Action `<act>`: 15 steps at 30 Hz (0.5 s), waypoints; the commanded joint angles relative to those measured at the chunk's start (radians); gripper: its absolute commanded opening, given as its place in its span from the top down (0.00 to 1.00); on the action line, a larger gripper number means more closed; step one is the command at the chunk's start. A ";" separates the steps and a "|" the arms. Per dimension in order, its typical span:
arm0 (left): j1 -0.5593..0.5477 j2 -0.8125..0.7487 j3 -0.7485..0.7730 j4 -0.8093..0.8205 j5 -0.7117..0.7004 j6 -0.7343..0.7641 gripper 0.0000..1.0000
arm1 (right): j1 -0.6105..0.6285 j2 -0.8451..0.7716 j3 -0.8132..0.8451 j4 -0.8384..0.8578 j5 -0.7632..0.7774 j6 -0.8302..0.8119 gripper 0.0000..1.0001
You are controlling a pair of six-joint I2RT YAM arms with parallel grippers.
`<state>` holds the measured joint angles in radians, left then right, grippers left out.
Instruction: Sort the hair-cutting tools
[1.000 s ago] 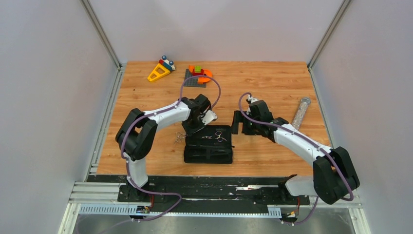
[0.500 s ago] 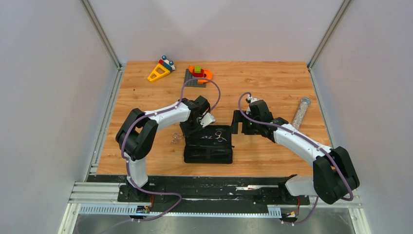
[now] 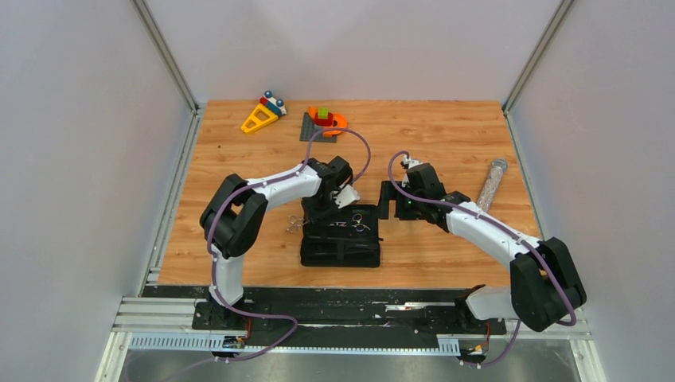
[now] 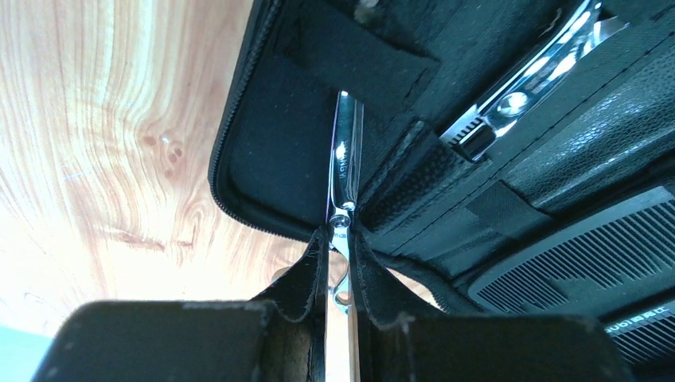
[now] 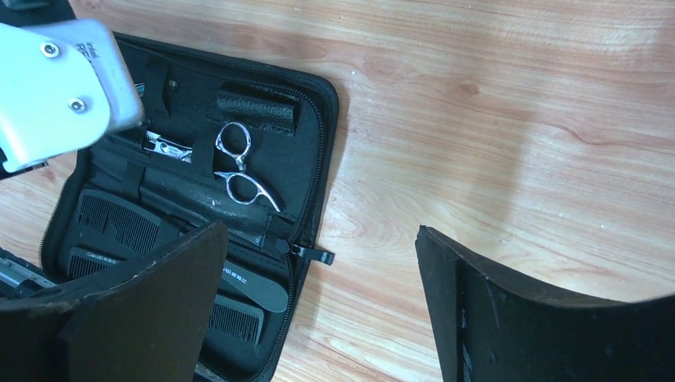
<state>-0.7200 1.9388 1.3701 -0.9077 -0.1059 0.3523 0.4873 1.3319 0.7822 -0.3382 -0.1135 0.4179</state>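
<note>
An open black case [image 3: 342,253] lies near the table's middle. My left gripper [image 3: 313,213] hangs over its left edge, shut on a pair of silver scissors [image 4: 346,163] near the pivot. The blade reaches into the case under a strap, and the ring handles [image 3: 294,225] stick out to the left. Another pair of scissors [image 5: 239,171] sits strapped inside the case, above a black comb [image 5: 119,223]. My right gripper [image 5: 318,294] is open, with nothing in it, over the wood just right of the case.
Colourful toy blocks [image 3: 261,114] and more of them [image 3: 325,121] sit at the back left. A clear glittery tube [image 3: 492,183] lies by the right edge. Grey walls close in the table on three sides.
My left arm has shifted a little to the right, but the scissors are still at the case's left edge. The right arm has not moved.
</note>
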 commanded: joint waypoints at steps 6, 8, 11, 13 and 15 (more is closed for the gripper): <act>-0.059 0.056 0.103 -0.025 -0.042 0.066 1.00 | -0.008 0.024 -0.003 0.060 0.015 -0.002 0.09; -0.071 0.063 0.115 -0.011 -0.058 0.074 0.99 | -0.009 0.030 -0.004 0.066 0.015 -0.002 0.09; -0.088 0.070 0.132 0.002 -0.070 0.083 0.96 | -0.015 0.037 -0.012 0.081 0.014 0.000 0.09; -0.095 0.073 0.142 0.010 -0.072 0.085 0.90 | -0.017 0.040 -0.020 0.088 0.014 0.003 0.09; -0.102 0.072 0.146 0.022 -0.074 0.086 0.83 | -0.022 0.040 -0.029 0.096 0.017 0.006 0.09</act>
<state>-0.7986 2.0094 1.4715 -0.9066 -0.1761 0.4046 0.4763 1.3674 0.7692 -0.2977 -0.1074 0.4179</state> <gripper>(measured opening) 0.148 0.911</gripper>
